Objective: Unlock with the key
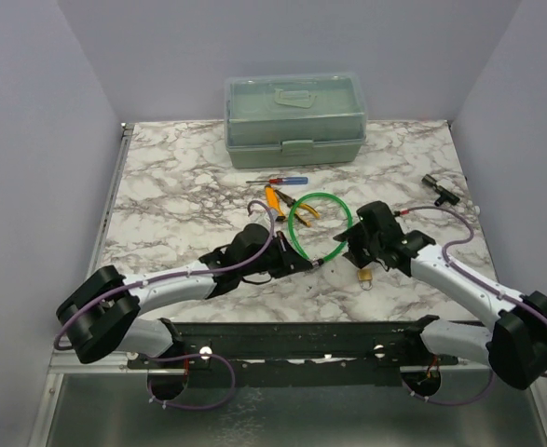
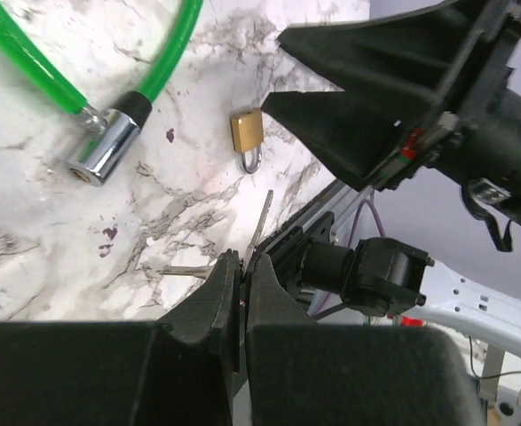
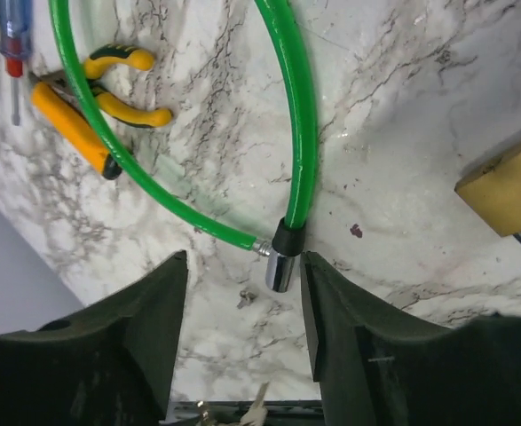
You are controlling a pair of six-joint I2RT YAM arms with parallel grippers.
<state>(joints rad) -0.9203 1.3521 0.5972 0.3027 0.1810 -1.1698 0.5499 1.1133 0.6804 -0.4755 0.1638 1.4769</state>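
Your left hand [image 2: 240,262] is clamped shut on the key [image 2: 262,220], whose blade points straight ahead of the fingertips. The chrome lock barrel [image 2: 105,149] lies ahead and to the left, its long axis skewed to the blade. Your right hand [image 3: 242,266], partly open, hovers short of that barrel and grips nothing.

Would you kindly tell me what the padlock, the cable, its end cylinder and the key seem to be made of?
Padlock: likely brass, with a satin yellow-gold body.
Cable: glossy green plastic sheath; the core is hidden.
Cylinder: polished chrome-like metal, showing mirror reflections.
Key: thin grey metal with a faint glint.
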